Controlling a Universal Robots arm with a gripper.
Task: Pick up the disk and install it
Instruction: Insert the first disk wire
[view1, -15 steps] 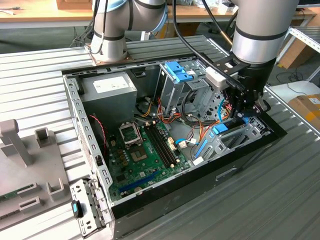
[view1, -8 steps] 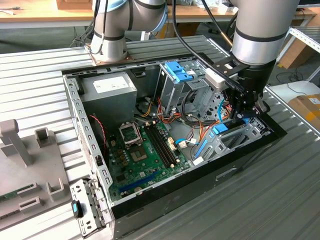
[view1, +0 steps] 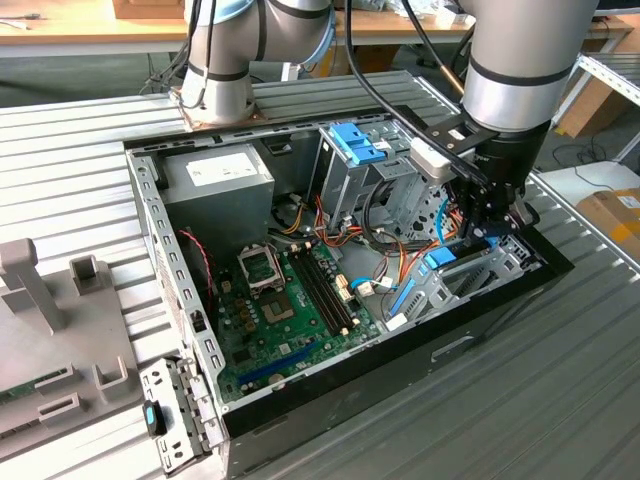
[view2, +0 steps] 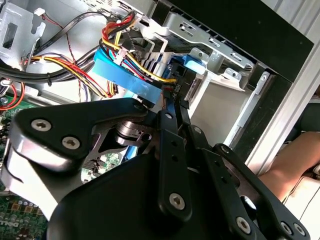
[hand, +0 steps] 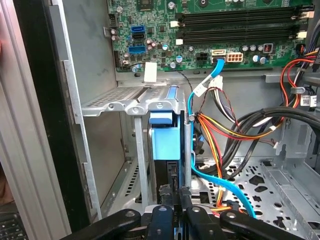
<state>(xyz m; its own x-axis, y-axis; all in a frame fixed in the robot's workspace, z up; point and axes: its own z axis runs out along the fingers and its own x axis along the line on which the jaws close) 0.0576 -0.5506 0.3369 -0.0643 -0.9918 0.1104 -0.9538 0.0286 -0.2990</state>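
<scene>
The disk (hand: 165, 142), dark with bright blue rails, stands on edge in a slot of the metal drive bay (hand: 115, 102) inside the open computer case. My gripper (hand: 173, 194) is down in the case at that bay, its black fingers (hand: 164, 192) shut on the disk's dark near end. In the exterior view the gripper (view1: 478, 235) hangs over the bay at the case's right end, with the disk's blue part (view1: 440, 258) just below it. In the second wrist view the fingertips (view2: 172, 102) meet at a blue rail beside bundled cables.
The green motherboard (view1: 290, 300) and grey power supply (view1: 215, 180) lie in the case. A light-blue latch plate (view1: 355, 145) stands on the upper cage. Coloured wire bundles (hand: 225, 135) and a blue data cable (hand: 220, 187) run beside the bay. A person's arm (view2: 295, 160) is outside the case wall.
</scene>
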